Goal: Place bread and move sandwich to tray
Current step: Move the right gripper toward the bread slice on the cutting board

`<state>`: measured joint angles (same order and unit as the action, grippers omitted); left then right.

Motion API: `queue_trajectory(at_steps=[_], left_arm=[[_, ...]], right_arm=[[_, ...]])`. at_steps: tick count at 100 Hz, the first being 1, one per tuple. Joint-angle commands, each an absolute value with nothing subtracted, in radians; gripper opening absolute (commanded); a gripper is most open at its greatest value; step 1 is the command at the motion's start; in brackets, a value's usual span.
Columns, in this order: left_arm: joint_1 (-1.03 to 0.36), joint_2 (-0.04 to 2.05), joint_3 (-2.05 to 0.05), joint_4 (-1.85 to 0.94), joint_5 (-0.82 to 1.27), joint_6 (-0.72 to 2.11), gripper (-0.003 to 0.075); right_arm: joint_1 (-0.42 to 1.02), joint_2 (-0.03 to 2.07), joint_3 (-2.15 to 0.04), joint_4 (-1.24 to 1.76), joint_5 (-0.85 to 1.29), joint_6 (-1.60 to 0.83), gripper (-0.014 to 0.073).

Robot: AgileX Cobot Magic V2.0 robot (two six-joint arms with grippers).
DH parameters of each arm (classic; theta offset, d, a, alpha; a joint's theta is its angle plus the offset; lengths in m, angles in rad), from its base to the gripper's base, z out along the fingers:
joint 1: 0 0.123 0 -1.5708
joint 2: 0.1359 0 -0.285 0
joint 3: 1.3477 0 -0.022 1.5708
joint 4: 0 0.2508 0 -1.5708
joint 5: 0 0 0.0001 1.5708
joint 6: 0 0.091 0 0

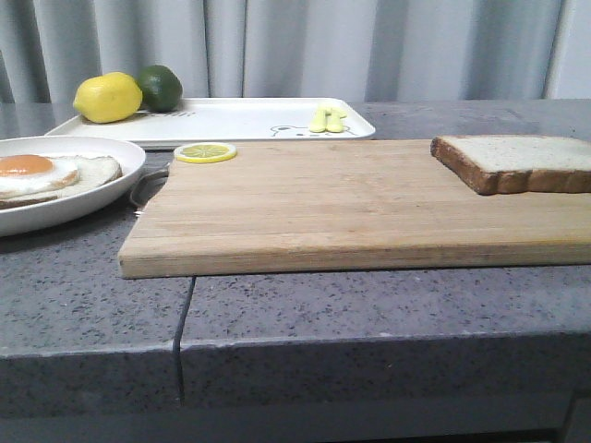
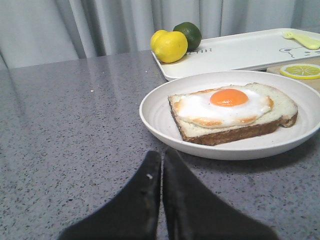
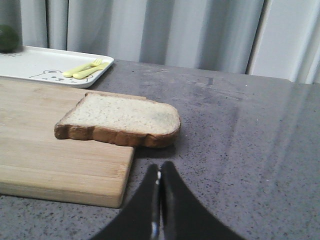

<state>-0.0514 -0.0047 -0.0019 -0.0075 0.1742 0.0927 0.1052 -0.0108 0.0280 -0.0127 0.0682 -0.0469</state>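
The bread (image 1: 517, 161) (image 3: 122, 120) lies flat on the right end of the wooden cutting board (image 1: 351, 208), overhanging its edge. The sandwich (image 1: 46, 177) (image 2: 232, 111), a slice topped with a fried egg, rests on a round white plate (image 1: 111, 157) (image 2: 160, 117) at the left. The white tray (image 1: 240, 120) (image 2: 240, 50) sits behind the board. My left gripper (image 2: 161, 156) is shut and empty, just short of the plate's rim. My right gripper (image 3: 160, 167) is shut and empty, just short of the bread, over the counter. Neither gripper shows in the front view.
A lemon (image 1: 107, 97) and a lime (image 1: 160, 87) sit on the tray's far left corner, and yellow cutlery (image 1: 328, 120) lies at its right. A lemon slice (image 1: 205, 152) lies on the board's back left corner. The grey counter's front edge (image 1: 295, 337) runs close.
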Motion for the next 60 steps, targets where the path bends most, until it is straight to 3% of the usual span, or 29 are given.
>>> queue_trajectory(at_steps=[1,60], left_arm=[[-0.047,-0.034,0.015,-0.011,0.088,0.085,-0.002],[-0.047,-0.034,0.015,-0.011,0.068,0.085,-0.002]], right_arm=[[0.098,-0.03,0.029,-0.021,-0.005,-0.049,-0.007],[0.098,-0.03,0.029,-0.021,-0.009,-0.049,-0.007]])
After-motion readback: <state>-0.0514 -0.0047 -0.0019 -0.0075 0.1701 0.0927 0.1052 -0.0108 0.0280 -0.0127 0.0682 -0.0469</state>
